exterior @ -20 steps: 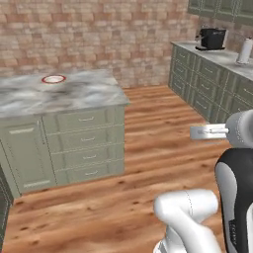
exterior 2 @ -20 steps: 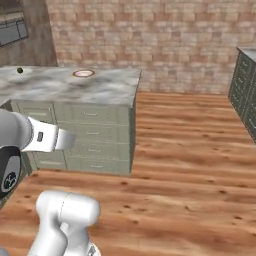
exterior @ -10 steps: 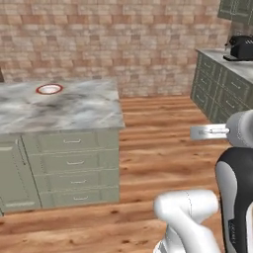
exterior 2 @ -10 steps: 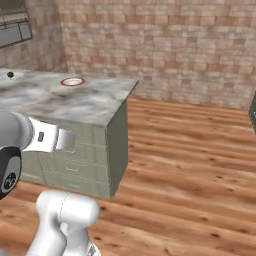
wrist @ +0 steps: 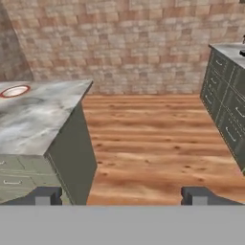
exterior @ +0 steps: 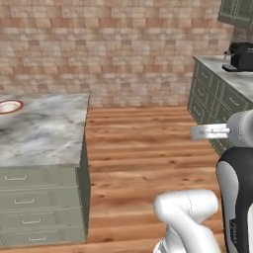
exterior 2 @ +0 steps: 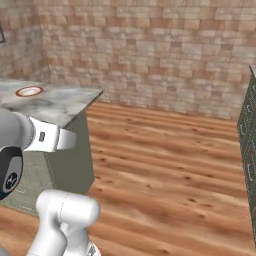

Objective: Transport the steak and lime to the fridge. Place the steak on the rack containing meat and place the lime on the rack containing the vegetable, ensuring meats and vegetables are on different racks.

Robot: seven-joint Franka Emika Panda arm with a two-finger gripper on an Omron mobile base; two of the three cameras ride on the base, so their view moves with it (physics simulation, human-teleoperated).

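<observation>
So the brick wall runs across the whole back, from 10 to 2 o'clock, with wood floor spreading out below it. A marble-topped island with grey-green drawers sits around 8 o'clock in the left base view, and a run of matching cabinets stands along 3 o'clock, with a dark coffee machine on top. A small red-rimmed plate sits on the island's far edge at 9 o'clock. The gripper has its jaws spread wide, nothing between them. Can't spot the steak or lime anywhere, nor the fridge.
</observation>
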